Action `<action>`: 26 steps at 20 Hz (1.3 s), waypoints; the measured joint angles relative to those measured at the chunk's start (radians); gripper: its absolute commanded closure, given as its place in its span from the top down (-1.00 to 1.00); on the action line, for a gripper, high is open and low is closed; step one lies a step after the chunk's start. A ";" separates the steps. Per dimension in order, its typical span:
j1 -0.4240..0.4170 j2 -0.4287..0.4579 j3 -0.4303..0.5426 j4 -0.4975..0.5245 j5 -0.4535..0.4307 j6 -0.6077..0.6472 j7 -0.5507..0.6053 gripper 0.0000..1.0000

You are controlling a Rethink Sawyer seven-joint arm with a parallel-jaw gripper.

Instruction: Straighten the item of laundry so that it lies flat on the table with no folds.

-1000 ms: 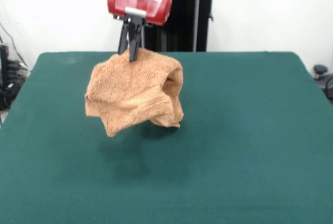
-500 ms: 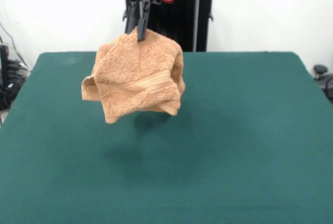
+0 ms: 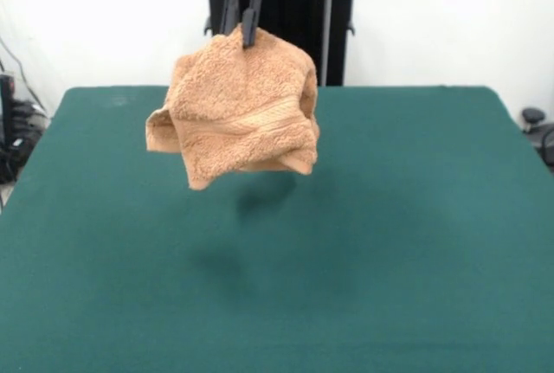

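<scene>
The light orange-tan terry towel [image 3: 235,115] hangs bunched and folded in the air above the dark green table [image 3: 389,217], clear of the surface. A woven band runs across its lower part. My gripper [image 3: 241,34] comes down from the top edge and is shut on the towel's top edge, with its black fingers [image 3: 250,18] pinching the cloth. The towel's shadow lies on the table below it.
The robot's black pedestal [image 3: 312,27] stands behind the table's far edge. A dark object [image 3: 537,126] sits off the table at the right, and cables [image 3: 13,131] at the left.
The gripper has risen and shifted slightly right with the towel in it. The towel hangs higher above the table, and most of the red gripper body has left the picture.
</scene>
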 measured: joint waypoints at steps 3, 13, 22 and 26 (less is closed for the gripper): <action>0.005 -0.007 -0.001 0.000 0.000 0.007 0.000 -1.00; 0.034 -0.006 -0.004 0.000 -0.003 0.008 0.000 -1.00; 0.097 0.027 -0.022 0.000 -0.001 0.008 0.000 -1.00; 0.095 0.042 -0.022 0.000 0.000 0.005 0.000 -1.00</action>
